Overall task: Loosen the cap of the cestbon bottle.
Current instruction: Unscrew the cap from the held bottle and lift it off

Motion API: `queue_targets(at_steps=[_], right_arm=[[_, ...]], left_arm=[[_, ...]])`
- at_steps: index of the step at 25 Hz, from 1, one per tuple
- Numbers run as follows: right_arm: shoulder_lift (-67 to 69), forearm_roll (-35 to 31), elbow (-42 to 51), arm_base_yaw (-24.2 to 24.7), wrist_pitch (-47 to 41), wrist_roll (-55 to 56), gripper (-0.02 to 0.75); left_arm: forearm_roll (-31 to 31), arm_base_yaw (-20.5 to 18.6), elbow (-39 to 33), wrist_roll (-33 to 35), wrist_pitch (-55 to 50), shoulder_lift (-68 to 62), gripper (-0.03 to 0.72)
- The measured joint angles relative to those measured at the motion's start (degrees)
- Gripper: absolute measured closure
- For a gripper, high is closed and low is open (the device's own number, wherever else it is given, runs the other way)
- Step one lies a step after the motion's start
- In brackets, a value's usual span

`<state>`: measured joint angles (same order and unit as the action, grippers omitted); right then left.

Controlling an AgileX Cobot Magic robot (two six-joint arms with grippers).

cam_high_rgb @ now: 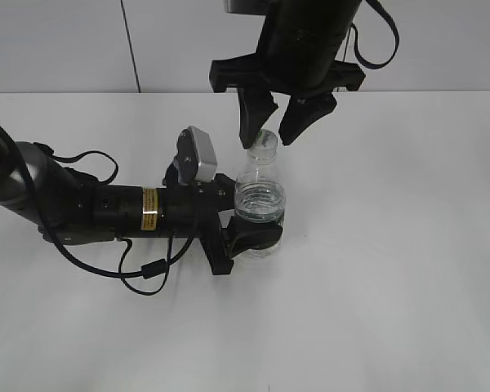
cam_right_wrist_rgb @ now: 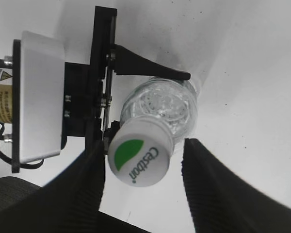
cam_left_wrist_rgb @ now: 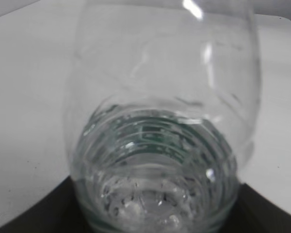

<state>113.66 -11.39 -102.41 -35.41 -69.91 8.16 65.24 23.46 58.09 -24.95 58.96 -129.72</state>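
The cestbon bottle (cam_high_rgb: 260, 204) stands upright on the white table, clear plastic. My left gripper (cam_high_rgb: 249, 220) is shut on its body from the left; the bottle (cam_left_wrist_rgb: 157, 145) fills the left wrist view. The white cap (cam_high_rgb: 264, 144) with a green half-circle mark sits on the neck. My right gripper (cam_high_rgb: 273, 131) hangs open above, one finger on each side of the cap, not touching. In the right wrist view the cap (cam_right_wrist_rgb: 139, 153) lies between the open right gripper's fingers (cam_right_wrist_rgb: 143, 170), nearer the left finger.
The left arm (cam_high_rgb: 82, 204) lies along the table with its cable looping at the front. The white table (cam_high_rgb: 392, 269) spreads around the bottle, with a grey wall behind.
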Motion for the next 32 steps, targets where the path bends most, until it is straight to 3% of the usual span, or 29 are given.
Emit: queue_targets(at_steps=[20, 23, 25, 32], right_arm=[[1.0, 0.0, 0.0, 0.0, 0.4, -0.8, 0.35], [1.0, -0.1, 0.0, 0.0, 0.4, -1.0, 0.391], [1.0, -0.1, 0.0, 0.0, 0.4, -2.3, 0.435], [1.0, -0.2, 0.0, 0.0, 0.4, -15.6, 0.435]], left_arm=[[0.0, 0.0, 0.0, 0.0, 0.0, 0.0, 0.276], [0.0, 0.0, 0.0, 0.0, 0.0, 0.0, 0.276], [0.0, 0.0, 0.0, 0.0, 0.0, 0.0, 0.276], [0.0, 0.0, 0.0, 0.0, 0.0, 0.0, 0.276]])
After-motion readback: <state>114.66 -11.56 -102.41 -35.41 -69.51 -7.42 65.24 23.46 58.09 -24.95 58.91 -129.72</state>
